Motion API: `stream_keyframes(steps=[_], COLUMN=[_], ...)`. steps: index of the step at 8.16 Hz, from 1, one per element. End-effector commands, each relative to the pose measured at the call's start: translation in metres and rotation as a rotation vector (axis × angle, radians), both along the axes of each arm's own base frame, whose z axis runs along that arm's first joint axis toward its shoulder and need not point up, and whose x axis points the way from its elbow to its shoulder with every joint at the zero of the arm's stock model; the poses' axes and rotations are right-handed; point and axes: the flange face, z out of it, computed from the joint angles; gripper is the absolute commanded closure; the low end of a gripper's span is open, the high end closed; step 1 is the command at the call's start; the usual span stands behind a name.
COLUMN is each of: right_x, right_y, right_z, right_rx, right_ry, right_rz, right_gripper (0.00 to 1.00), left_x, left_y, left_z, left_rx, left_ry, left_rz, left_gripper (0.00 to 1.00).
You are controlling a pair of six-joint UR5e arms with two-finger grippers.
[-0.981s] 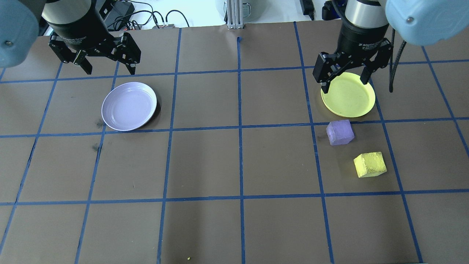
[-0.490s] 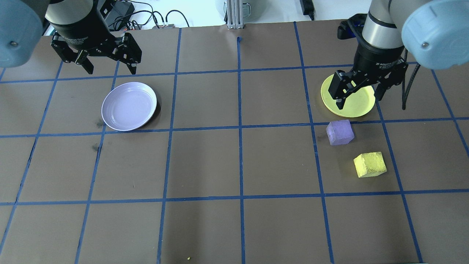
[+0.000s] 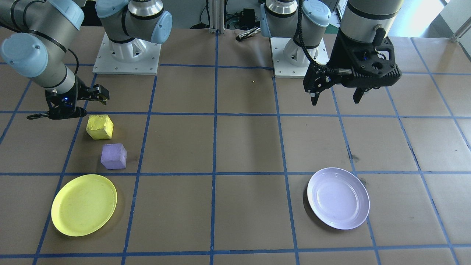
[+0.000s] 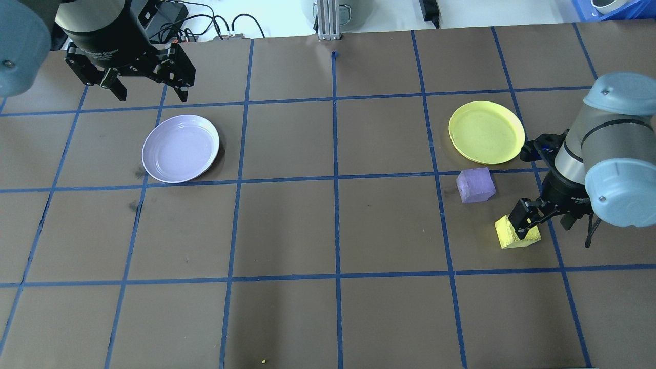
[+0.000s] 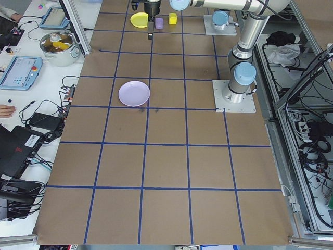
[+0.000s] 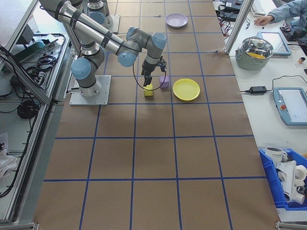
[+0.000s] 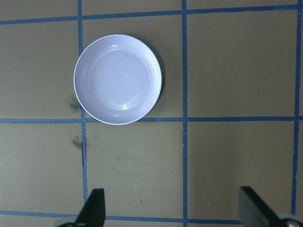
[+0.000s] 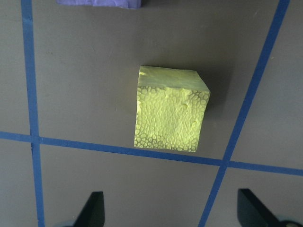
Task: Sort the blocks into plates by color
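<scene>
Hovering my right gripper (image 4: 540,222) low over the yellow block (image 8: 170,109), fingers spread wide and holding nothing; the wrist view shows both fingertips at the bottom edge with the block between and ahead of them, not yet straddled.

Nothing sorted so far, by my reading. Yellow block sits on the brown paper at a blue tape line, the purple block (image 4: 475,185) just beside it, apart, toward the yellow plate (image 4: 487,131). Both blocks on the table, neither in a plate. Yellow plate bare, near the purple block. Lavender plate (image 4: 180,148) bare too, well apart across the table on my left side.

Left gripper (image 4: 144,87) hangs high beyond the lavender plate, fingers spread, empty; its wrist view looks straight down on that plate.

Left to do: both picks and both placements. The purple block has the long trip across to the lavender plate.
</scene>
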Motion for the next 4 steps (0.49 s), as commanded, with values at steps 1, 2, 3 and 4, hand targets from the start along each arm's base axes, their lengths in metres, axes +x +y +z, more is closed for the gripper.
stream_keyframes(steps=[1,2,3,4], right_x=[-0.003,-0.007,-0.008,-0.008], right_y=[-0.002,-0.013,-0.017,-0.017], right_z=[-0.028,-0.047,-0.059,-0.063], right_rx=[-0.021,-0.023,-0.007,-0.001], right_ry=[0.002,0.004,-0.001,-0.003], right_rz=[-0.003,-0.003,-0.001,-0.003], right_gripper=[0.00,0.00,0.00,0.00], left_x=[0.000,0.000,0.000,0.000], left_y=[-0.001,-0.001,-0.001,-0.002], left_z=[-0.001,-0.002,-0.001,-0.001], left_rx=[0.002,0.003,0.000,0.002], left_ry=[0.002,0.000,0.002,0.002], left_rz=[0.002,0.002,0.000,0.000], left_gripper=[0.00,0.00,0.00,0.00])
